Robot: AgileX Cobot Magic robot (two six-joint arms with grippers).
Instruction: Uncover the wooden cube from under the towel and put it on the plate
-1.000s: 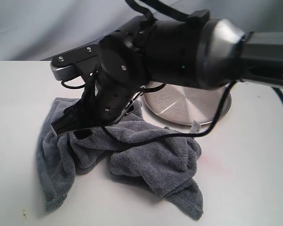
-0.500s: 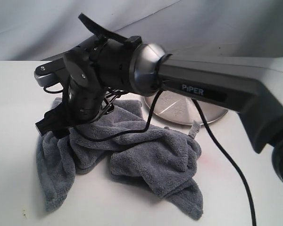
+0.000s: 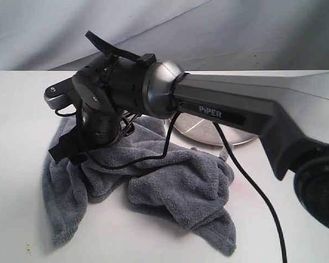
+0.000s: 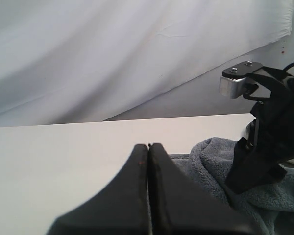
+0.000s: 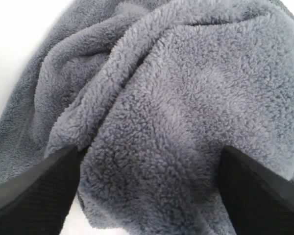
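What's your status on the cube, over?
Right gripper open, poised over the towel. Left gripper shut, by the towel's edge. Wooden cube not visible, towel heaped. Plate partly behind right arm.

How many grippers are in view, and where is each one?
2. The right gripper, open, is over the left part of the towel in the exterior view. The left gripper, shut, is above the table near the towel's edge.
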